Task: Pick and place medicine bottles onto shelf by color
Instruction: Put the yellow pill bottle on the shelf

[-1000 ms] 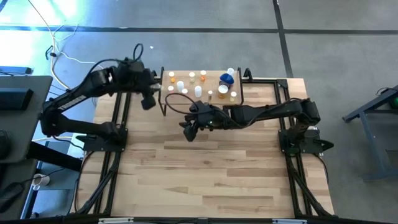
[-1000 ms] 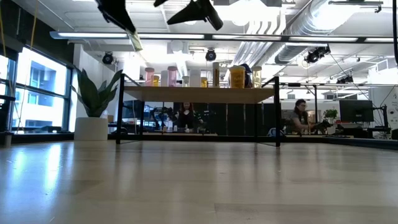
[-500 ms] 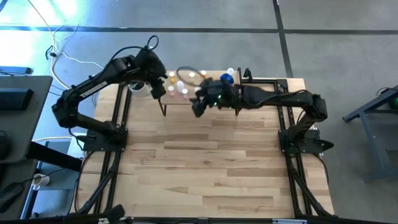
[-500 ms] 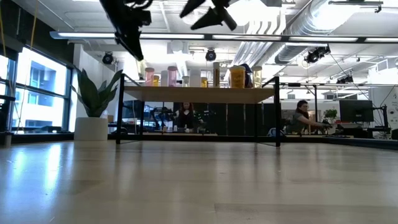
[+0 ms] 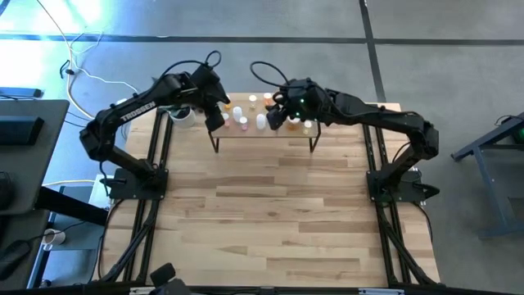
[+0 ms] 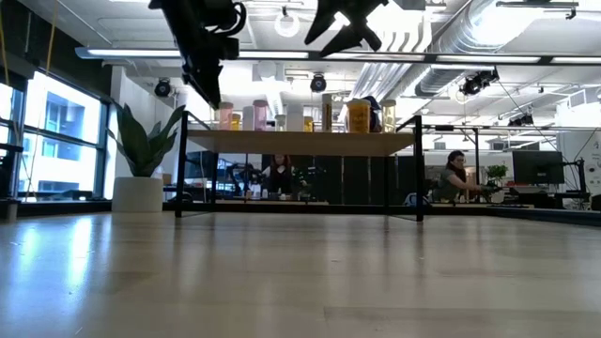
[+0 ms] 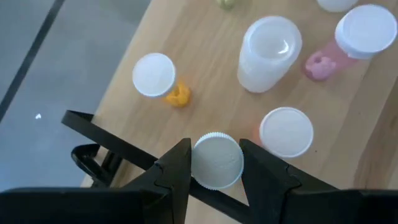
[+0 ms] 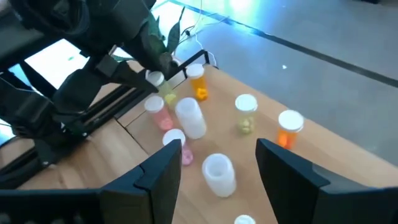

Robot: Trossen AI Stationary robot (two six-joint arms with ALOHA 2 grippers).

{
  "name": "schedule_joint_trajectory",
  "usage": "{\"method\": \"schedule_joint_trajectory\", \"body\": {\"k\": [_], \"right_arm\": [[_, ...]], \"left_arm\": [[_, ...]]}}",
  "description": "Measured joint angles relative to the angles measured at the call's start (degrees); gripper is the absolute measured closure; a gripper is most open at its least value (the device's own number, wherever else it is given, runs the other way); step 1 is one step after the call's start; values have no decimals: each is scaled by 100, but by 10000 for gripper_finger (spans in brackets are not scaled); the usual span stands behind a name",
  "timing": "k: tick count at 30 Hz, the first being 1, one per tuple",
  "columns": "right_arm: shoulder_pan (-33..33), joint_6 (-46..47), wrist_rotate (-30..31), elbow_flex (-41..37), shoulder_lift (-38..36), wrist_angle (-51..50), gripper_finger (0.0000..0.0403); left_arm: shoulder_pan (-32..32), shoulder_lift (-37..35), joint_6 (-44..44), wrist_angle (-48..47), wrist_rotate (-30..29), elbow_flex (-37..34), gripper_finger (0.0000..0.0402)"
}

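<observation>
The shelf (image 5: pixel 264 133) stands at the table's far edge, a light-wood board on thin black legs (image 6: pixel 300 143). Several medicine bottles stand on it: orange (image 7: pixel 155 76), white (image 7: pixel 268 46), pink (image 7: pixel 367 31) and yellow-green (image 8: pixel 245 112). My left gripper (image 5: pixel 214 121) hovers over the shelf's left end, shut on a small white-capped bottle (image 7: pixel 216 160) whose body looks yellow-green (image 8: pixel 166 96). My right gripper (image 5: pixel 274 121) is open above the middle of the shelf, with nothing between its fingers (image 8: pixel 165 168). My left gripper pinches the small bottle at its white cap end (image 7: pixel 216 160) between the two fingers (image 7: pixel 179 169). The fingers slant steeply down from the table's left. The bottle is down on the shelf's left end, cap toward the wrist.
A potted green plant (image 6: pixel 141 150) in a white pot stands left of the shelf, under my left arm. Black frame rails (image 5: pixel 155 164) run along both table sides. Bare wooden tabletop (image 5: pixel 262 213) spreads in front of the shelf. People sit in the room beyond (image 6: pixel 453 178).
My left gripper has carried the bottle down and toward the table's right, onto the shelf's left end, tipping steeper. My right gripper, still open, has risen from in front of the shelf and swung toward the far edge, over the bottles.
</observation>
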Motion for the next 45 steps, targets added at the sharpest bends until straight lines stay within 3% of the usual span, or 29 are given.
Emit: {"method": "schedule_joint_trajectory", "body": {"k": [17, 34, 45], "right_arm": [[-261, -440, -269, 0, -2, -26, 206], [-285, -440, -268, 0, -2, -86, 206], [-285, -425, -267, 0, -2, -153, 206]], "left_arm": [[-2, 73, -179, -288, 190, 0, 288], [-2, 73, -59, -212, 186, 0, 242], [-2, 73, -81, -224, 143, 2, 237]]}}
